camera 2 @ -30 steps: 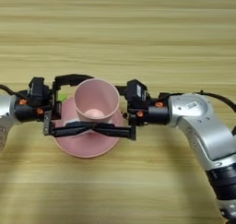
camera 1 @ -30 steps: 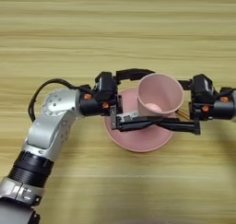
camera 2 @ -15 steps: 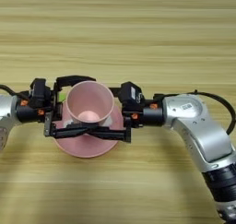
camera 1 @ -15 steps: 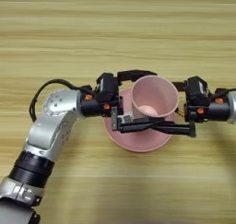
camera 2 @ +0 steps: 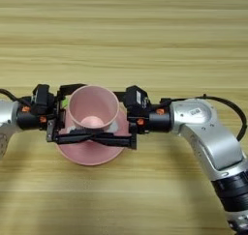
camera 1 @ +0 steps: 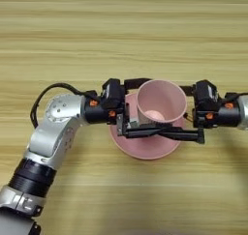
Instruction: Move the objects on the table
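A pale pink cup (camera 1: 161, 102) stands upright, mouth up, over a pink plate (camera 1: 145, 151) in the middle of the wooden table (camera 1: 121, 36). My right gripper (camera 2: 114, 116) reaches in from the right and is shut on the cup, one black finger behind it and one in front. Coming from the left, my left gripper (camera 1: 147, 108) is open, its fingers lying on either side of the cup. A sliver of the lime-green block (camera 2: 62, 102) shows beside the left gripper's body; the rest of it is hidden.
The pink plate lies flat under both grippers and the cup. The left arm's silver forearm (camera 1: 53, 132) runs down to the lower left corner, and the right arm's (camera 2: 208, 137) runs to the lower right.
My right gripper has carried the pink cup a little to the left, in between the left gripper's fingers. The left gripper has stayed where it was.
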`<state>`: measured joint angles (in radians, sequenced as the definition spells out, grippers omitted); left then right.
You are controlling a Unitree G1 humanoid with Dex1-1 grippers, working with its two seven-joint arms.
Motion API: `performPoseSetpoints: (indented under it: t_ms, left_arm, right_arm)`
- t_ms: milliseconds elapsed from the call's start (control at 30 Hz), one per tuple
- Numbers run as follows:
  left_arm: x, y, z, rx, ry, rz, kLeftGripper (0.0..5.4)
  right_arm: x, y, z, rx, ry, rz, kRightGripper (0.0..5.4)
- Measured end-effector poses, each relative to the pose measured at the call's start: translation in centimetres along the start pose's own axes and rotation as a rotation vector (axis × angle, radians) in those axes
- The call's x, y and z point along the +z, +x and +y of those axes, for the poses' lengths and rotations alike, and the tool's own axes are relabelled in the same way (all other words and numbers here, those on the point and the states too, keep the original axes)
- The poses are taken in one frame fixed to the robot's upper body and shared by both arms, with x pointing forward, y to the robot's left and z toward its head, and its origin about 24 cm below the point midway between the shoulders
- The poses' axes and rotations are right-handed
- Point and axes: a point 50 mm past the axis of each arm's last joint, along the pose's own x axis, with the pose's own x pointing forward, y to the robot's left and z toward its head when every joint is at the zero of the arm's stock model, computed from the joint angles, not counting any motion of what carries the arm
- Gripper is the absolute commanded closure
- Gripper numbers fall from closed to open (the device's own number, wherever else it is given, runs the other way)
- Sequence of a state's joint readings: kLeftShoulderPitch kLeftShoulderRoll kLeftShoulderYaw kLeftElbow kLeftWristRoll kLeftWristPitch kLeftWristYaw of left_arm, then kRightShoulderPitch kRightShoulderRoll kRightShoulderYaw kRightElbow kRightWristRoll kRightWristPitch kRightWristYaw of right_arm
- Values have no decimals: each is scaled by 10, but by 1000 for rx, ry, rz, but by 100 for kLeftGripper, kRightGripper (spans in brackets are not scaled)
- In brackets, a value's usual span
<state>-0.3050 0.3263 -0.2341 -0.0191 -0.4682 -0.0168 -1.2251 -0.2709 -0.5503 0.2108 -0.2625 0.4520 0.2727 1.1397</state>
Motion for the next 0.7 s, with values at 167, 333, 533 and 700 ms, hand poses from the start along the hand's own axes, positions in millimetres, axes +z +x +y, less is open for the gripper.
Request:
performPoseSetpoints:
  t_ms: [167,333,533,700]
  left_arm:
    - [0,0,0,3,0,2,109]
    - [-1,0,0,8,-3,4,111]
    - [-3,0,1,11,-8,9,112]
    - [-2,0,1,14,-6,0,112]
  right_arm:
    - [-1,0,-1,-1,1,2,128]
    - [-2,0,-2,-1,4,6,128]
    - [-4,0,-3,0,0,13,90]
    - [-7,0,-3,-1,7,28,34]
